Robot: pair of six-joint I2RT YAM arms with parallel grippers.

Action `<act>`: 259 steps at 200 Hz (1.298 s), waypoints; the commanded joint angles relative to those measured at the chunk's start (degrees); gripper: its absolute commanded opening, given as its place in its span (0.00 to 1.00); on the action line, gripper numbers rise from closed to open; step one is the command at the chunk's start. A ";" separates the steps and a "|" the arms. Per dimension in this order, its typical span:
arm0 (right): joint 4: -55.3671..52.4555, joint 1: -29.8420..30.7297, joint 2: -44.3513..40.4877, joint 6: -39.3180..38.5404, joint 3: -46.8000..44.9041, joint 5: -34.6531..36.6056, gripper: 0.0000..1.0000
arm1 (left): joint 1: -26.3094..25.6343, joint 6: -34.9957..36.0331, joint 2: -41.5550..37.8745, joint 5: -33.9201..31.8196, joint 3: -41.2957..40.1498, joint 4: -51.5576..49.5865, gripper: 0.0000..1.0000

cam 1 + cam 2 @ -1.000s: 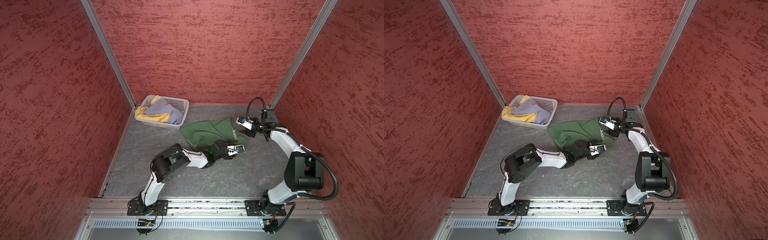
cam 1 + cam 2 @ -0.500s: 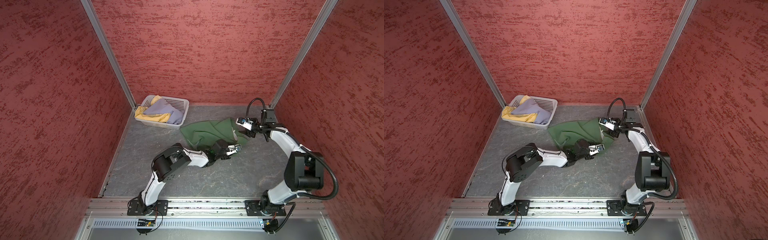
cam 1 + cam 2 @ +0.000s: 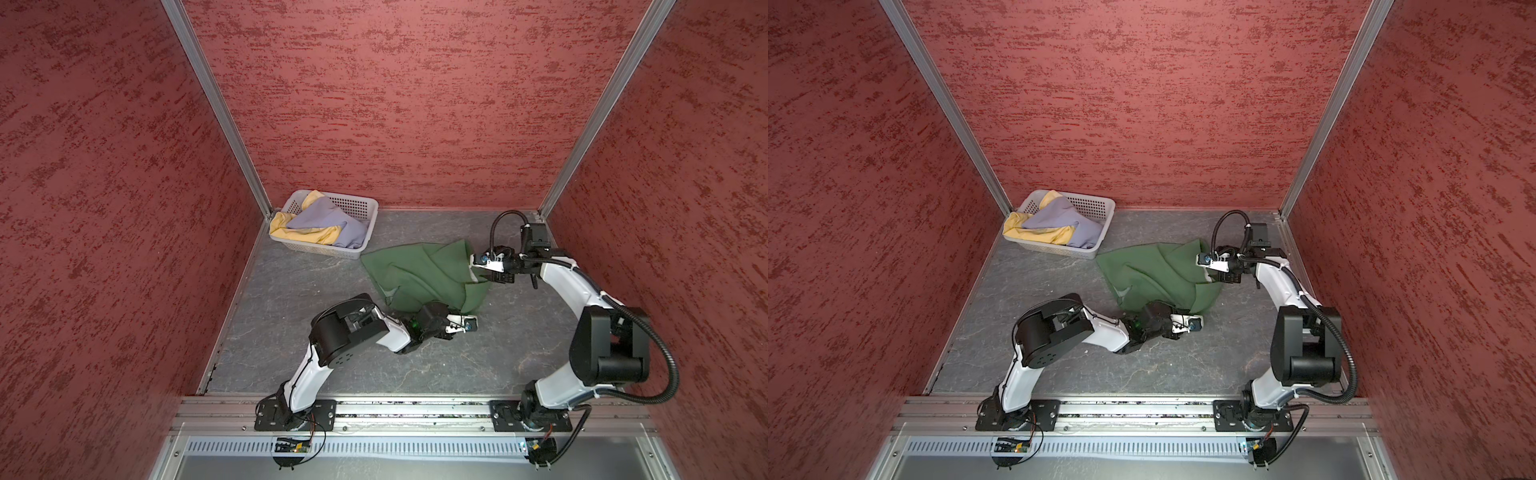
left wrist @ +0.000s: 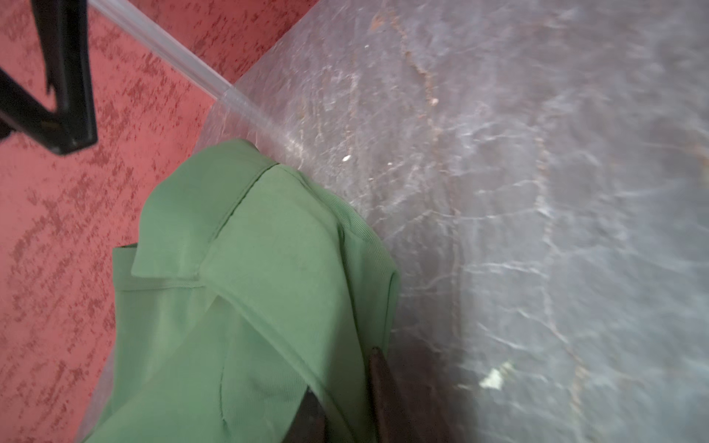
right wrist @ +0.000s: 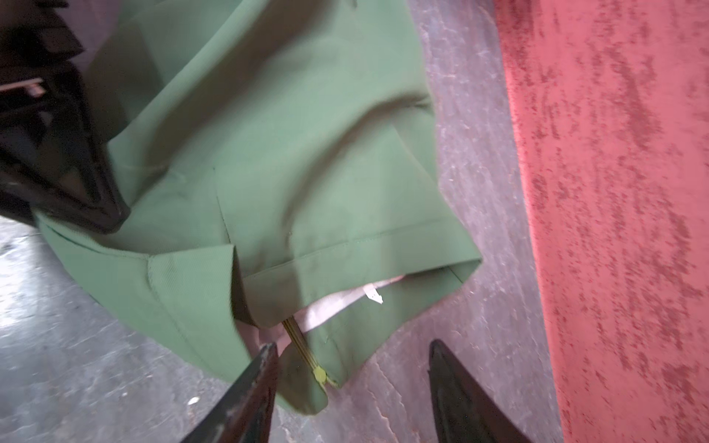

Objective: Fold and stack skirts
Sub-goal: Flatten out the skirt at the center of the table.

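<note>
The dark green skirt (image 3: 424, 272) (image 3: 1158, 274) lies crumpled on the grey table right of centre. My left gripper (image 3: 462, 316) (image 3: 1187, 315) sits low at the skirt's near edge. In the left wrist view its jaws (image 4: 341, 370) stand almost together, with a fold of green cloth (image 4: 268, 268) pinched between them. My right gripper (image 3: 478, 273) (image 3: 1213, 275) is at the skirt's right end and is open (image 5: 352, 345). The waistband corner with the yellow zipper (image 5: 307, 353) lies between its fingers, beside one finger (image 5: 253, 391). The lavender-grey skirt (image 3: 328, 216) and the mustard yellow skirt (image 3: 307, 236) lie bunched in the basket.
The white perforated basket (image 3: 359, 207) (image 3: 1096, 205) stands in the back left corner of the table. Red walls with metal corner posts (image 3: 582, 174) close in the table on three sides. A metal rail (image 3: 415, 409) carries both arm bases along the front.
My left gripper's jaws have closed onto the green skirt's near edge, and that hand has shifted a little. The right arm has hardly moved.
</note>
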 commanded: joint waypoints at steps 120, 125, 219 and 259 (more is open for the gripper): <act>-12.33 11.43 1.08 -0.93 3.15 5.50 0.63 | 2.05 37.41 -4.41 -0.03 -5.68 6.74 0.19; -12.16 11.49 0.95 -0.43 3.05 5.54 0.62 | 1.73 37.89 -4.47 0.09 -6.17 6.69 0.19; -19.38 13.48 2.51 -2.55 5.40 9.04 0.62 | -0.60 44.71 -0.14 -3.55 -7.96 12.20 0.19; -19.34 15.83 4.62 -1.76 4.88 11.34 0.62 | -0.42 46.15 0.77 -3.55 -7.99 14.52 0.19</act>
